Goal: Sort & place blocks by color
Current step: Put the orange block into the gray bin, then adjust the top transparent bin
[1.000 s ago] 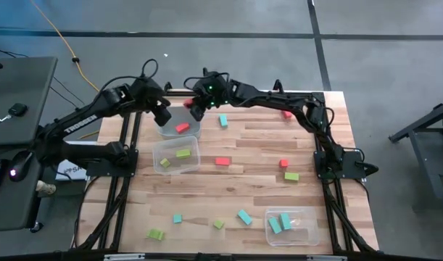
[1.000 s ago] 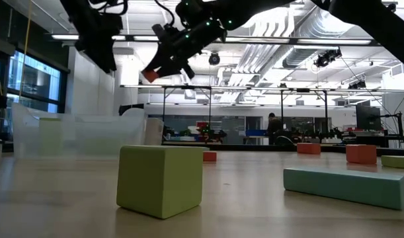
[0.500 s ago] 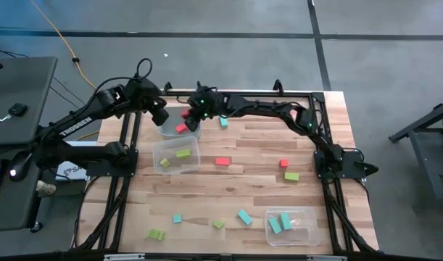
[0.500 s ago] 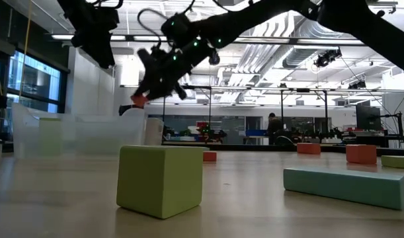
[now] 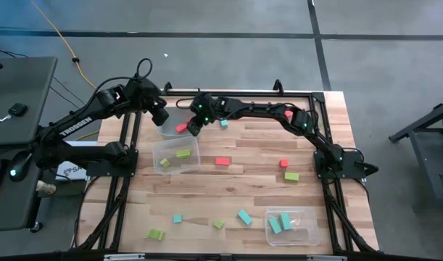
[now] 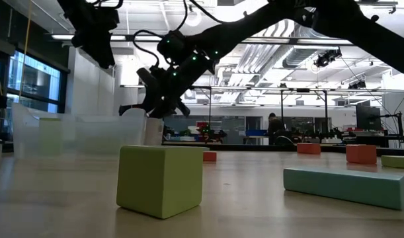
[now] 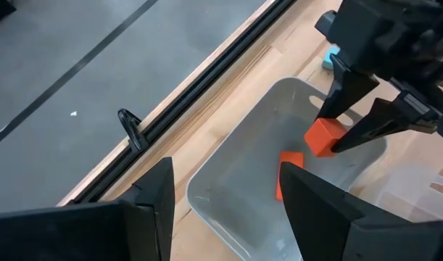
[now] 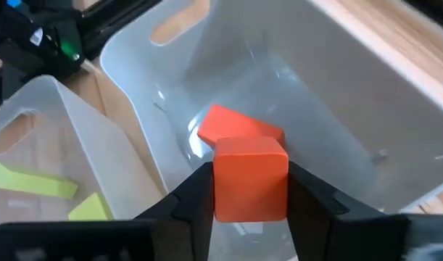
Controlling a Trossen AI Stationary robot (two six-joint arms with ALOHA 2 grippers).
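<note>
My right gripper (image 5: 186, 128) reaches down into the far-left clear tub (image 5: 170, 130) and is shut on a red cube (image 8: 250, 177). Another red block (image 8: 232, 127) lies on that tub's floor, just beyond the cube. My left gripper (image 5: 162, 116) hangs open above the tub's far-left corner, with nothing between its fingers (image 7: 152, 196). Loose red, lime green and teal blocks lie on the table, among them a red bar (image 5: 222, 161) and a teal cube (image 5: 223, 123). My right gripper pinches the red cube by two opposite sides (image 8: 215, 181) between its two fingers (image 8: 192, 199). The fingers slant down into the tub from the table's right side. The cube (image 7: 323, 138) hangs upright inside the tub's walls, above the red block (image 7: 290, 174) on the floor.
A second clear tub (image 5: 196, 145) holding lime green blocks (image 5: 183, 154) stands right beside the first, on its near side. A third tub (image 5: 308, 217) with teal blocks stands near the front right. More loose blocks (image 5: 291, 176) lie across the middle and front; a big lime cube (image 6: 161, 180) sits near the front edge.
My right gripper has come down with the red cube, from above the far-left tub's rim to inside its walls. The cube has stayed between the fingers.
</note>
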